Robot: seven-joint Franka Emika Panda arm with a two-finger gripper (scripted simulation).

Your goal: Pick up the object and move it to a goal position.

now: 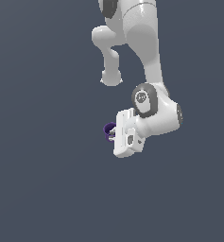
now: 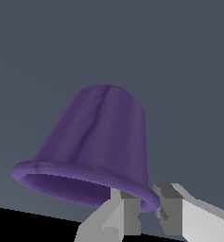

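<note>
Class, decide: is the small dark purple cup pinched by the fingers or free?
Pinched: the small dark purple cup has its flared rim between the two grey fingers.

A flat, plain slate-grey surface (image 1: pixel 42 189) fills the whole exterior view, with no visible edges, seams or markings. The wrist view shows the same grey surface (image 2: pixel 179 56) with a soft gradient of light. Whether anything rests directly on it is hard to tell, since no contact shadows show clearly.
</note>
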